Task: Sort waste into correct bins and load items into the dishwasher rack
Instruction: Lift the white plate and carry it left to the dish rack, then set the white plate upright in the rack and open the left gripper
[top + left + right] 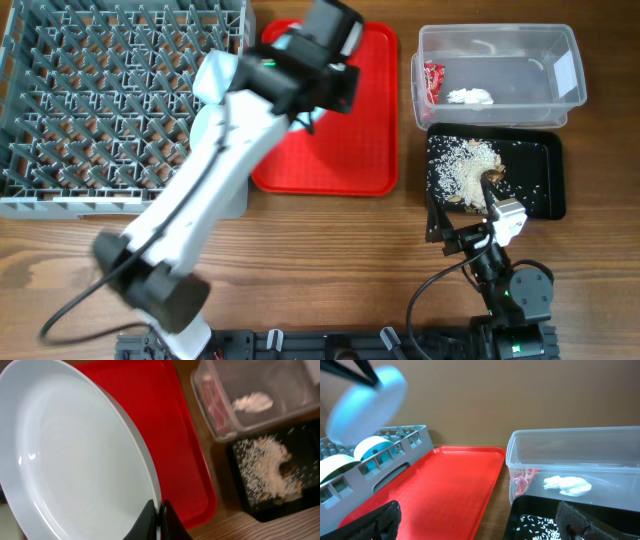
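The pale blue plate [75, 460] hangs tilted over the red tray [360, 130], beside the grey rack [100, 90]. The left fingers [149, 522] are pinched tight on its rim. The right fingers [380, 520] are spread wide and hold nothing, low over the counter [330, 260] by the black tray [550, 190] of rice [460, 165].

no readable text, labels or numbers

Overhead straight down; left wrist close over the plate [65, 460]; right wrist low, level; red tray [345, 130] common to all.
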Controlling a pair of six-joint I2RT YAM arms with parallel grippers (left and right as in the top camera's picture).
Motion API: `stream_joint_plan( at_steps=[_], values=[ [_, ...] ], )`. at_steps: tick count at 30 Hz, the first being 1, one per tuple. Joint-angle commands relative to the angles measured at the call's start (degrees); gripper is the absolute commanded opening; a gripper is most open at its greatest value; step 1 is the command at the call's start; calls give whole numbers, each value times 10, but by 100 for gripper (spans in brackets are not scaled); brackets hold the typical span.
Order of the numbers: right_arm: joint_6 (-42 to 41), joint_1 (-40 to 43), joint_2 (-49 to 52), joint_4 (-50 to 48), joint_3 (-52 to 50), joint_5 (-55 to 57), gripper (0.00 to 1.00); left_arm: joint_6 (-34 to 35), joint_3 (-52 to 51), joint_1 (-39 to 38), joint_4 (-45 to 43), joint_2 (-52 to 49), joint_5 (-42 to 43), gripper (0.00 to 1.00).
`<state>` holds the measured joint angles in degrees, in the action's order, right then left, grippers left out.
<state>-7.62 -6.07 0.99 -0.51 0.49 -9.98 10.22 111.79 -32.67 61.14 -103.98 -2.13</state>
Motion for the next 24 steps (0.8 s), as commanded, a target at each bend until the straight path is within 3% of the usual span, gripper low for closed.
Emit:
stream_joint_plan(
  at_steps=[1,5,8,13,14,24],
  values=[
    [5,1,-6,-2,-2,12,100,-2,7,85,3,60,94,4],
    [5,1,-6,-2,-2,12,100,-13,7,207,22,87,242,4],
    [5,1,-6,-2,-2,12,100,-82,7,313,63,80,379,4],
    [5,1,-6,-2,-2,12,100,-193,7,433,142,54,493,4],
    [5,1,-6,-2,-2,12,100,-248,7,461,169,44,524,4],
    [5,1,-6,-2,-2,12,100,-400,7,492,203,13,540,4]
  ],
)
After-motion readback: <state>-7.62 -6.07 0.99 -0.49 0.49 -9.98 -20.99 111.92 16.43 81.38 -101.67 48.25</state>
